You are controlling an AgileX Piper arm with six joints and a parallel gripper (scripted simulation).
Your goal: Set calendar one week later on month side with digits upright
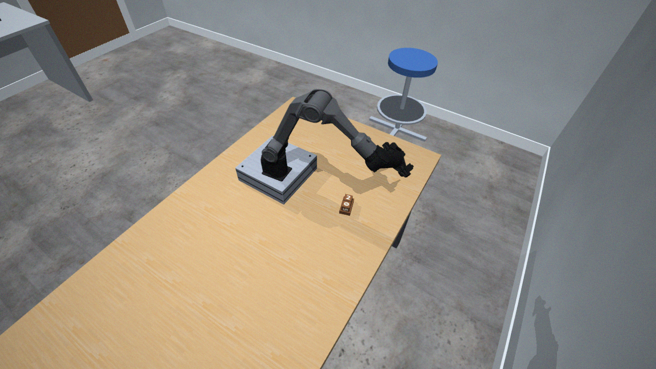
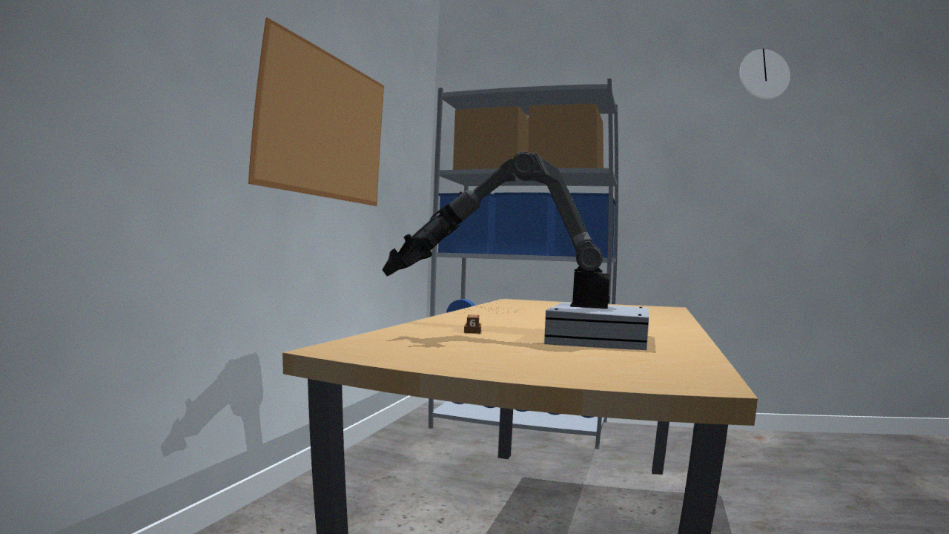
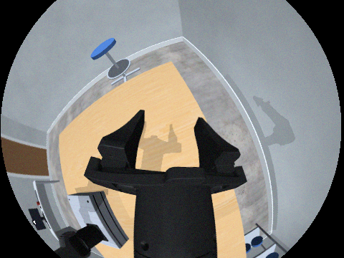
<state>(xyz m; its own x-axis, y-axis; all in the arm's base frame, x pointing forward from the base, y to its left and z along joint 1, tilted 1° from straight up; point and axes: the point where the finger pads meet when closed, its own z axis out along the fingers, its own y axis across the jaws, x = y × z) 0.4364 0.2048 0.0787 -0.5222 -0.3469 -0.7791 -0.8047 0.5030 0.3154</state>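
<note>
The small brown calendar tray (image 1: 345, 213) (image 2: 472, 330) stands on the table. Two brown cubes sit in it in a row. In the top view the farther cube (image 1: 348, 197) shows a white 2 on top; the nearer cube (image 1: 346, 204) shows a 0 on top and a dimmer, seemingly 5, on its near end face. In the exterior view one cube (image 2: 472, 322) shows a 6 on its end face. The month's name and the date side cannot be read. My gripper (image 1: 407, 170) (image 2: 389, 268) (image 3: 170, 119) is open and empty, high above the table, away from the calendar, which the wrist view does not show.
The arm's grey base block (image 1: 284, 185) (image 2: 596, 330) (image 3: 107, 220) stands on the table (image 1: 206, 275) (image 2: 597, 371) near the calendar. The table's edge lies beyond the calendar. A blue stool (image 1: 412, 60) (image 3: 104, 49) stands on the floor off the table.
</note>
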